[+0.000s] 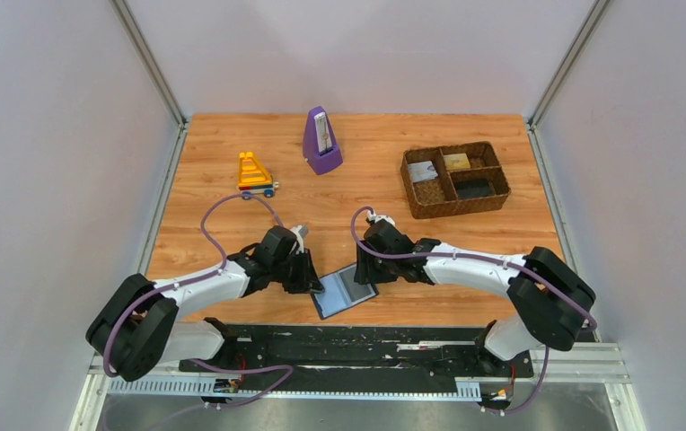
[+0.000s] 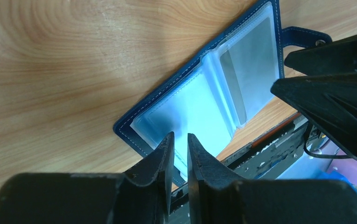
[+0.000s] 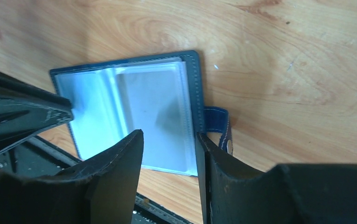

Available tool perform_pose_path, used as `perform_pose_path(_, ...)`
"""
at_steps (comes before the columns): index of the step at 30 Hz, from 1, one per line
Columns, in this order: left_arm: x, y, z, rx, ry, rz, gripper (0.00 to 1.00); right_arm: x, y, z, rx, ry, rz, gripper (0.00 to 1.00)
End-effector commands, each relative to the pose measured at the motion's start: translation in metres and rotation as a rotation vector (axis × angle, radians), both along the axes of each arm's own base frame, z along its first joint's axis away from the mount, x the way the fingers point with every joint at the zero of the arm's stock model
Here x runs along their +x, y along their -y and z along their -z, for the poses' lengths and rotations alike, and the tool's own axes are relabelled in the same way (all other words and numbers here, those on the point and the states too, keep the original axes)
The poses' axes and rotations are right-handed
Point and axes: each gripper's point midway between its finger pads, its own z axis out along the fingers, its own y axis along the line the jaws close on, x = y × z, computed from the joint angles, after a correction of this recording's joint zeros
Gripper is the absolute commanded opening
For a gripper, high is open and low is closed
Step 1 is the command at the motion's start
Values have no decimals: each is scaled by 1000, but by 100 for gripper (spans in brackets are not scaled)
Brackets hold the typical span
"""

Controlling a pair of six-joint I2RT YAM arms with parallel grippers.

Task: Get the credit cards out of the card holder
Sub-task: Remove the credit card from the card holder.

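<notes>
Wood table (image 1: pixel 232 148) | card holder (image 1: pixel 345 289) open at 6 o'clock | my left claw (image 2: pixel 180 137) near-closed over sleeve page (image 2: pixel 195 107), pinch unclear | right claw (image 3: pixel 169 137) spread above grey credit card (image 3: pixel 151 105) | pin holder, pinch card edge only

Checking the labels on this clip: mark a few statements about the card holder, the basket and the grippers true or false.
1. The card holder lies open on the table. True.
2. The woven basket sits at the table's left. False: it sits at the far right.
3. The right gripper has its jaws apart, by the holder. True.
4. The purple metronome stands inside the basket. False: it stands on the bare wood, apart from the basket, near the far edge.
</notes>
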Motion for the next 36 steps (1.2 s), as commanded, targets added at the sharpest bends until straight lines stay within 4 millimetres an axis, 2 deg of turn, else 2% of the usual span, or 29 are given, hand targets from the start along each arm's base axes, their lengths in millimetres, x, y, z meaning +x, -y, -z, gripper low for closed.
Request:
perform_pose_path(1,-2,-8,2,26,3,-24,25,6,0,9,-15,28,19,46)
perform_pose_path(23,-5,-6,11,21,-21,-14,29,1,-14,8,2,31,-34,31)
perform_pose_path(31,-5,-5,10,16,-19,-11,29,3,-17,-13,23,65,-35,35)
perform_pose_path(36,-4,-1,-1,-4,-15,1,33,5,-15,-10,3,68,-32,35)
